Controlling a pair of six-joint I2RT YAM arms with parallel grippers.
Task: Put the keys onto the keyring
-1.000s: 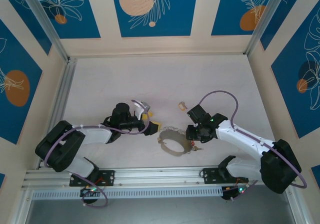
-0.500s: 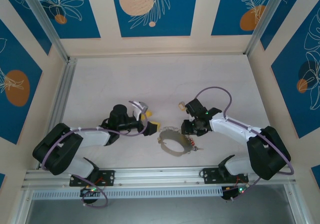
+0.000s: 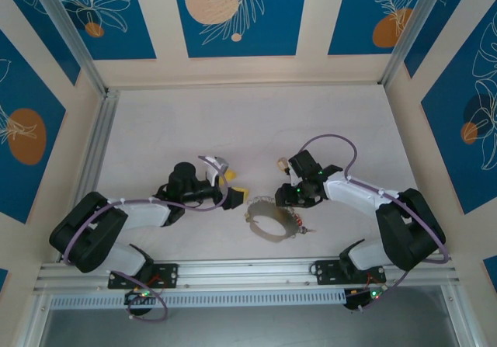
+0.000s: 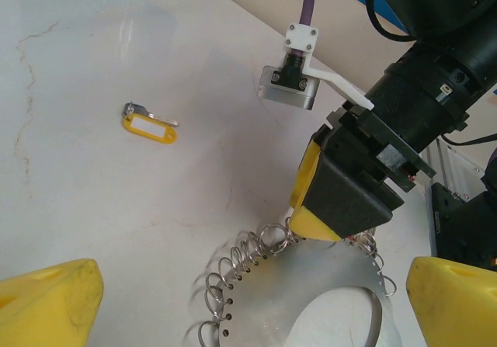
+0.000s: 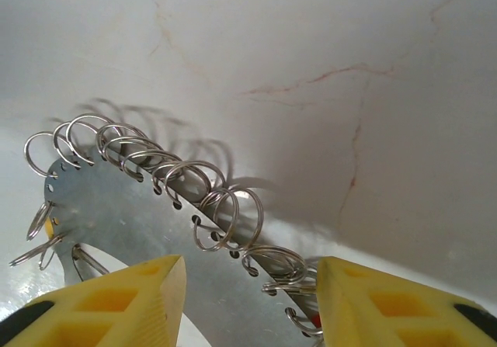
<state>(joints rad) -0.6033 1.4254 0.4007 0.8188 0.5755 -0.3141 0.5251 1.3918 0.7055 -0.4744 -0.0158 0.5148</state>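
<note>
I judge the task unfinished: the keyring (image 4: 303, 281) lies flat on the desk (image 4: 78, 52) between the tools, a yellow-tagged key (image 4: 147, 126) lies loose well apart, the left tool (image 4: 256, 300) gapes empty, and the right tool (image 5: 248, 273) straddles the keyring's rim half-open, gripping nothing.

A robot lab enclosure — aluminium rail (image 3: 248, 273) along the table (image 3: 233, 130) edge, blue leaf-printed panels (image 3: 272, 29) for walls.
</note>
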